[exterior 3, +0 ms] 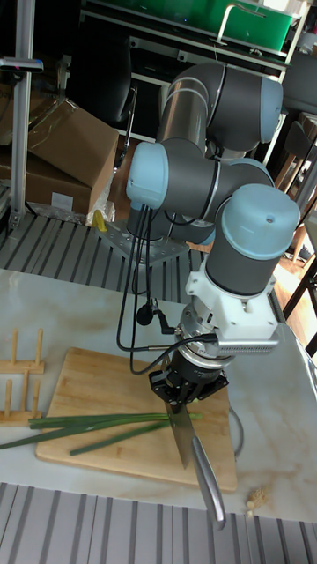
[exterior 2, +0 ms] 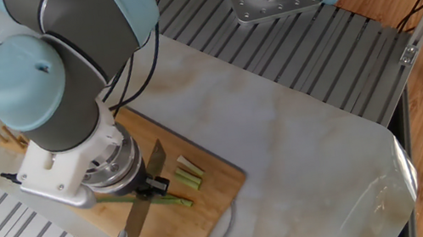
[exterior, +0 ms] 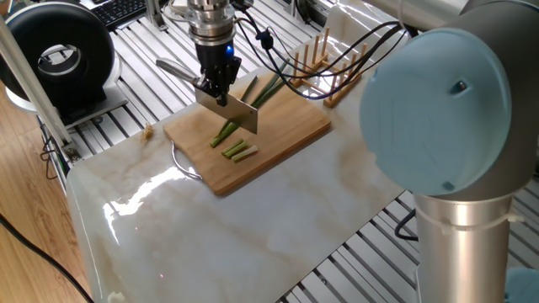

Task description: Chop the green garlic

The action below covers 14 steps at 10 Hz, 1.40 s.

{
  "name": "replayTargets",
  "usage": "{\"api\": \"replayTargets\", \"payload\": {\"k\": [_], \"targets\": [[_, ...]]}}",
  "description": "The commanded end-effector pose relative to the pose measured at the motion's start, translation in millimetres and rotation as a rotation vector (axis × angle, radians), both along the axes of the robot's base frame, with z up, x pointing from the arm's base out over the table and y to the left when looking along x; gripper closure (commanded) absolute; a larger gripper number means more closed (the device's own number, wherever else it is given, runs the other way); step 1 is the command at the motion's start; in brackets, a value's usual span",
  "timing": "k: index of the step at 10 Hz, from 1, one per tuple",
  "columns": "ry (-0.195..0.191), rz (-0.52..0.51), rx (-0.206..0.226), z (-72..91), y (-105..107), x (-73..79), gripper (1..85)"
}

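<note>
Green and bendy, the light green garlic (exterior: 253, 94) lies on the wooden board (exterior: 295, 130) in the upper middle, best pinned near its pale end, while the gripper (exterior: 216, 86) squeezes a knife (exterior: 237, 113).

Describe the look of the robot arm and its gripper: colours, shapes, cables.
The arm has thick grey cylindrical segments with round pale-blue joint caps, and a white wrist collar above a silver flange. The gripper is small, black and boxy; a blue light shows on it in one fixed view. Black cables run along the arm to the wrist.
</note>
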State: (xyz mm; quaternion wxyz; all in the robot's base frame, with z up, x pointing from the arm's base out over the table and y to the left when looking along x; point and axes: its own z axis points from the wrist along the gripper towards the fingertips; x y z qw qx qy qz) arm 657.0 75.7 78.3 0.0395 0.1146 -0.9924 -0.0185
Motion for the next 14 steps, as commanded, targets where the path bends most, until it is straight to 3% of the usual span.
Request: {"api": "replayTargets", "payload": {"k": [1,6,10,14], "targets": [[-0.011,-0.011,0.007,0.0,3.6,2.3,84.3],[-0.017,-0.019,0.013,-2.8,4.0,4.8,84.3],[-0.017,-0.019,0.021,1.3,2.9,-3.1,84.3],[-0.031,-0.022,0.008,-7.7,-1.9,-5.3,84.3]]}}
